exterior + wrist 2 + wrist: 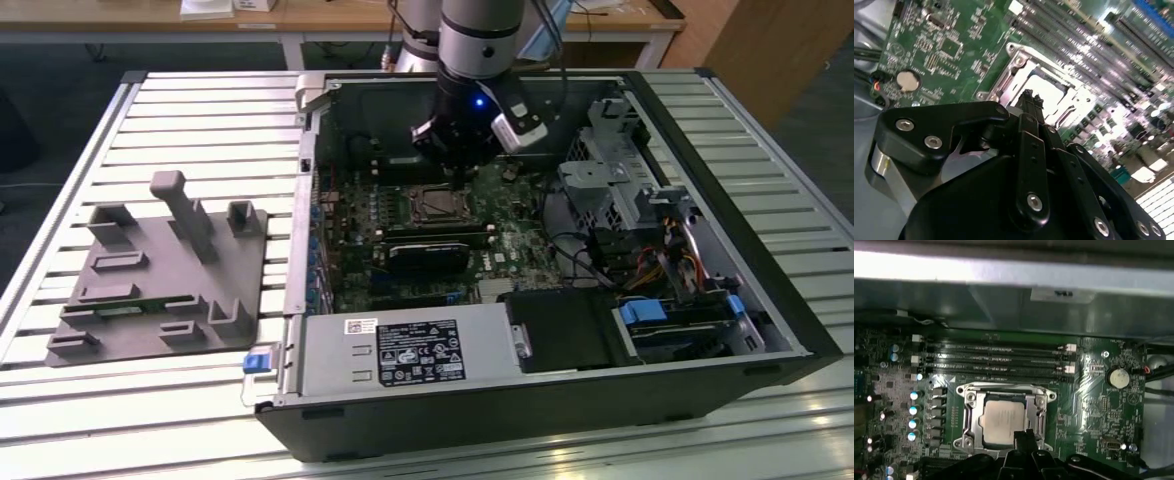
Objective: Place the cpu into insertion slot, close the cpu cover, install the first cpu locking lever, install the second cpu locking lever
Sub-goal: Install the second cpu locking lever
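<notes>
The cpu (1002,420) lies flat in the insertion slot (434,205) on the green board, its pale metal top showing through the window of the cpu cover (970,415). The silver cover frame rests down around the chip. My gripper (461,172) hangs just above the socket's edge. In both wrist views its black fingertips (1028,96) are pressed together with nothing between them, close over the cover's (1014,75) rim. I cannot make out how the locking levers stand.
The board sits inside an open computer case (787,330). Long memory slots (999,360) run beside the socket, and a black heatsink block (427,250) lies on its other side. A drive cage (614,180) and cables (641,265) crowd the exterior view's right. A grey fixture (160,270) stands outside.
</notes>
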